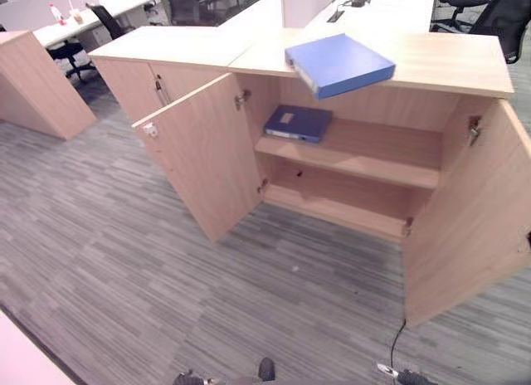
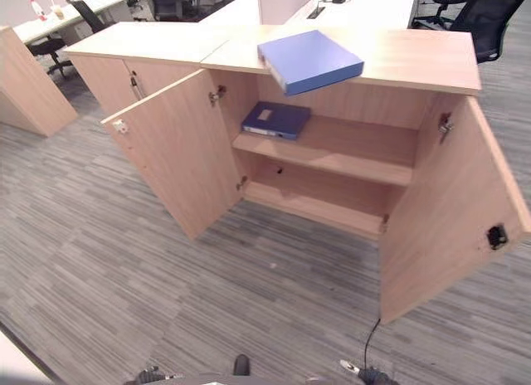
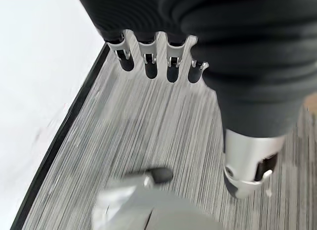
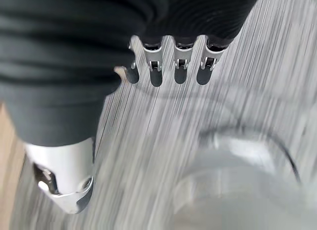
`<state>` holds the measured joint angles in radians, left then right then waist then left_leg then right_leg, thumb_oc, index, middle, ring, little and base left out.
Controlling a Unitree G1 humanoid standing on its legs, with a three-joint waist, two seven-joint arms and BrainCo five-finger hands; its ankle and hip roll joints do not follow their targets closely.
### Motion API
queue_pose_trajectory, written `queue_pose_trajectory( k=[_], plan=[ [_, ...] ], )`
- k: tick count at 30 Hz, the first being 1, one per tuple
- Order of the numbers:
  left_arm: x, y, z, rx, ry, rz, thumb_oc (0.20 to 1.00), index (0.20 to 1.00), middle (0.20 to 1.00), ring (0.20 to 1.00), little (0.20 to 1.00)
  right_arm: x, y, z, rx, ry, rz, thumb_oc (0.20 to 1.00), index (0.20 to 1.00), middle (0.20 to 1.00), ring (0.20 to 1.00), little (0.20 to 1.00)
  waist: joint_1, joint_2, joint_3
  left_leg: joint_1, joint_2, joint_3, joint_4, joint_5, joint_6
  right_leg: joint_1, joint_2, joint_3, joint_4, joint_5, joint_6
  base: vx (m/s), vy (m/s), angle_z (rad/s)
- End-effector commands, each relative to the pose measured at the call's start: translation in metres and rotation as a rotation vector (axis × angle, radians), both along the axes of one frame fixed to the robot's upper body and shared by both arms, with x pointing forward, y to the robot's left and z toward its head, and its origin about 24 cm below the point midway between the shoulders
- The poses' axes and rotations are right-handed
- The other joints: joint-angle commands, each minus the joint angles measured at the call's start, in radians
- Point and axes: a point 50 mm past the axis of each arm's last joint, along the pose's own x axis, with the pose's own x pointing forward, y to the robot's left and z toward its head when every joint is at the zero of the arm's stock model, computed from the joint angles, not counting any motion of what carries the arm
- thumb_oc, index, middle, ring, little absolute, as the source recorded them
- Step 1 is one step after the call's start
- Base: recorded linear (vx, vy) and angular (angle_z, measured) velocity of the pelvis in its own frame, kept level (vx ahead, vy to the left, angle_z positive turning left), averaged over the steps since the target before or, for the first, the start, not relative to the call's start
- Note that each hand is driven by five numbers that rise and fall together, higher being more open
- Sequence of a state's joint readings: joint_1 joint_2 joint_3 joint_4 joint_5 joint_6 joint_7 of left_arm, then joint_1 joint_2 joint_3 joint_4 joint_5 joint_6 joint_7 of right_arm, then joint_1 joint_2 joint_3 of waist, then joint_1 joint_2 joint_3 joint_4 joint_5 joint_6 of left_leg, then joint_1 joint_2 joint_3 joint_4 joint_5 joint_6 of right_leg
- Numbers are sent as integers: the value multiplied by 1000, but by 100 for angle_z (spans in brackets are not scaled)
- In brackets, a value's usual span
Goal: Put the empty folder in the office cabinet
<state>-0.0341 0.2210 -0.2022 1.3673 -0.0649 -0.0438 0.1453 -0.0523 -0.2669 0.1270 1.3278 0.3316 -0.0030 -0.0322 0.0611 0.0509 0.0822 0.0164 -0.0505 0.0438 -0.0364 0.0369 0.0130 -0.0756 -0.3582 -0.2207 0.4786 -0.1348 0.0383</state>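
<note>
In the left eye view, the office cabinet (image 1: 348, 165) is seen with both doors swung wide. A light blue folder (image 1: 340, 64) lies flat on the cabinet's top, near its front edge, one corner slightly overhanging it. A darker blue folder (image 1: 297, 122) lies flat on the cabinet's upper shelf, towards the shelf's left end. The lower shelf holds nothing visible. White desks (image 1: 99, 12) and black office chairs (image 1: 477, 12) are seen behind the cabinet, and grey striped carpet (image 1: 166, 277) lies in front of it.

In the right eye view, the same arrangement is shown.

In the left wrist view, the left robot hand (image 3: 158, 56) is seen over the carpet, its fingers straight and apart, nothing held.

In the right wrist view, the right robot hand (image 4: 168, 61) is likewise seen over the carpet, fingers straight and apart, nothing held.
</note>
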Motion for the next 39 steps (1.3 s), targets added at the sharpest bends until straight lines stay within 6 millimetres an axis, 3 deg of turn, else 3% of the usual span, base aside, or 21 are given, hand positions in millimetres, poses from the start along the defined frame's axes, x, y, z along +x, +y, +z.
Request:
queue_pose_trajectory(
  k=[1, 3, 5, 7, 8, 9, 10, 13, 14, 18, 23, 24, 26, 28, 30, 33, 36, 39],
  plan=[
    [-2, 26, 7, 71, -5, 10, 1000, 1000, 1000, 1000, 1000, 10, -4, 4, -22, -29, 30, 1000, 1000, 1000, 1000, 1000, -16, -16, 29, -98, -7, -67, 123, -87, 26, 55, -18, 83, -165, 309, 59, 168, 227, -7],
    [-1, 27, 8, 71, -7, 5, 1000, 1000, 1000, 1000, 1000, 13, -2, 4, -21, -35, 41, 1000, 1000, 1000, 1000, 1000, -19, -14, 35, -78, -11, -66, 111, -91, 32, 34, 51, 66, -174, 229, 47, 184, 207, 13],
    [1, 27, 8, 69, -8, -3, 1000, 1000, 1000, 1000, 1000, 21, -1, 6, -20, -58, 52, 1000, 1000, 1000, 1000, 1000, -33, -11, 47, -57, -16, -77, 104, -93, 34, -21, 155, 61, -181, 153, 36, 106, 79, 3],
    [1, 27, 8, 69, -8, -3, 1000, 1000, 1000, 1000, 1000, 21, -1, 6, -20, -58, 52, 1000, 1000, 1000, 1000, 1000, -33, -10, 44, -60, -16, -77, 104, -92, 34, -23, 155, 60, -183, 155, 36, 100, 45, 15],
    [3, 24, 7, 57, -10, -21, 1000, 1000, 1000, 1000, 1000, 28, 2, 7, -21, -77, 62, 1000, 1000, 1000, 1000, 1000, -56, -33, 69, -9, -60, -99, 88, -98, 39, -80, 294, 77, -248, 157, 50, 170, 60, 8],
    [3, 24, 7, 57, -10, -21, 1000, 1000, 1000, 1000, 1000, 28, 1, 7, -21, -77, 62, 1000, 1000, 1000, 1000, 1000, -57, -32, 72, -3, -59, -100, 87, -100, 38, -74, 295, 76, -250, 156, 50, 327, 79, 6],
    [3, 19, 6, 39, -2, -41, 1000, 1000, 1000, 1000, 1000, 29, 0, 7, -29, -76, 73, 1000, 1000, 1000, 1000, 1000, -66, -46, 74, 35, -87, -118, 69, -113, 41, -103, 338, 41, -307, 180, 54, 163, 17, 27],
    [2, 17, 5, 30, 6, -49, 1000, 1000, 1000, 1000, 1000, 26, -1, 7, -31, -69, 71, 1000, 1000, 1000, 1000, 1000, -72, -57, 74, 61, -103, -129, 66, -126, 40, -66, 338, -15, -371, 187, 50, 245, -35, 43],
    [-5, 14, 3, 18, 27, -57, 1000, 1000, 1000, 1000, 1000, 20, -2, 6, -33, -52, 72, 1000, 1000, 1000, 1000, 1000, -69, -61, 55, 81, -99, -122, 61, -143, 39, -19, 345, -15, -417, 175, 35, 247, -58, 44],
    [-15, 10, 0, 0, 65, -55, 1000, 1000, 1000, 1000, 1000, 16, -3, 5, -30, -42, 67, 1000, 1000, 1000, 1000, 1000, -66, -52, 22, 115, -68, -93, 32, -153, 28, 27, 363, 0, -461, 170, 33, 250, -80, 9],
    [-14, 8, -1, -11, 64, -66, 1000, 1000, 1000, 1000, 1000, 12, -2, 3, -20, -32, 63, 1000, 1000, 1000, 1000, 1000, -81, -57, 10, 130, -30, -57, 48, -180, -4, 56, 373, 21, -472, 156, 30, 150, -87, -10],
    [-6, 8, 1, -13, 39, -76, 1000, 1000, 1000, 1000, 1000, 10, -4, 3, -20, -26, 54, 1000, 1000, 1000, 1000, 1000, -90, -71, 22, 83, -6, 8, 176, -200, -39, 73, 361, 22, -469, 147, 28, 57, -112, -4],
    [7, 5, 3, -16, -3, -97, 1000, 1000, 1000, 1000, 1000, 8, -6, 4, -27, -15, 51, 1000, 1000, 1000, 1000, 1000, -90, -87, 51, -19, 21, 54, 398, -158, -61, 92, 349, 28, -462, 140, 13, 35, -118, 0],
    [11, 3, 3, -21, -19, -99, 1000, 1000, 1000, 1000, 1000, 9, -8, 4, -32, -13, 51, 1000, 1000, 1000, 1000, 1000, -89, -89, 58, -66, 34, 62, 487, -137, -61, 99, 348, 29, -463, 137, 5, 51, -74, 9],
    [19, -2, 4, -41, -53, -98, 1000, 1000, 1000, 1000, 1000, 6, -13, 5, -48, 1, 58, 1000, 1000, 1000, 1000, 1000, -76, -104, 68, -189, 46, 82, 568, -113, -26, 126, 331, 51, -469, 128, -8, 138, -57, -7],
    [30, -8, 6, -82, -102, -119, 1000, 1000, 1000, 1000, 1000, 5, -17, 6, -59, 18, 89, 1000, 1000, 1000, 1000, 1000, -56, -113, 70, -228, 54, 54, 419, -105, -14, 148, 318, 81, -480, 119, 1, 157, 38, -69],
    [45, -14, 12, -121, -176, -155, 1000, 1000, 1000, 1000, 1000, 8, -23, 9, -83, 15, 115, 1000, 1000, 1000, 1000, 1000, -38, -85, 69, -231, 69, -22, 155, 39, -53, 178, 335, 107, -492, 99, 4, 181, 84, -64],
    [58, -23, 18, -173, -247, -190, 1000, 1000, 1000, 1000, 1000, 10, -29, 11, -99, 20, 131, 1000, 1000, 1000, 1000, 1000, -22, -49, 77, -240, 69, -107, 8, 102, -74, 209, 352, 160, -489, 76, 9, 233, 147, -37]
  ],
)
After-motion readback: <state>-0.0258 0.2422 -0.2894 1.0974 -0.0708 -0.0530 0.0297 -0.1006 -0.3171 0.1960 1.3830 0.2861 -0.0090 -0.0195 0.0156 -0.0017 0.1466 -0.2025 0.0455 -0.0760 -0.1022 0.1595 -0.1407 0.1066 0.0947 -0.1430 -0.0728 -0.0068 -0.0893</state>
